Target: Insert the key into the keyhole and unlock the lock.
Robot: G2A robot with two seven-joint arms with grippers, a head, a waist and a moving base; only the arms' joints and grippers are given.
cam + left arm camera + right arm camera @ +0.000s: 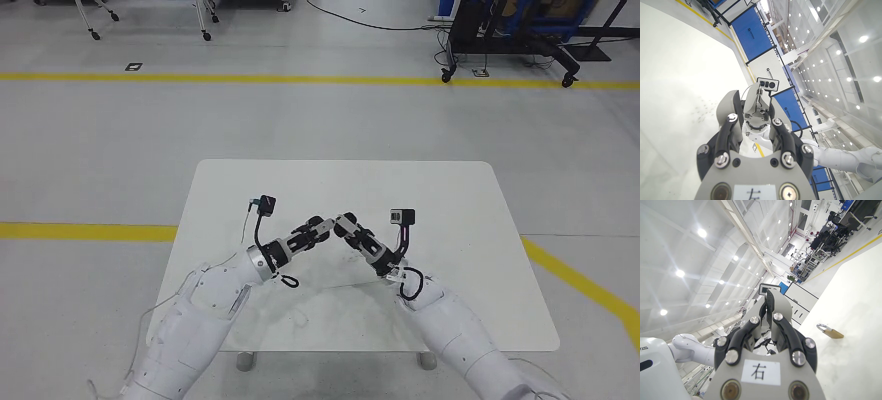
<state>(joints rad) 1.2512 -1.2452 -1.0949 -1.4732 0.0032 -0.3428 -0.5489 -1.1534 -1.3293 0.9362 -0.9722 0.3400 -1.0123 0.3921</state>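
One white table (450, 200) with rounded corners is recorded as the work surface. Above its middle, the left arm (222, 290) and the right arm (455, 325) are raised and angled inward, so that the two tools meet tip to tip over the tabletop. The left gripper (754, 96) is found partly open; its fingers (733, 108) stand on either side of the other tool's tips, and nothing is seen clamped between them. The right gripper (767, 292) is found closed, its ribbed black pads (769, 306) pressed together with only a thin seam between them. Whether anything is pinched in that seam cannot be told, and no key can be made out there. The padlock (831, 333), brass in colour, is noted lying flat on the table, to one side of the right gripper and well apart from it, touched by neither tool. Its silver shackle (820, 326) appears seated in the body. The keyhole cannot be made out from this angle.
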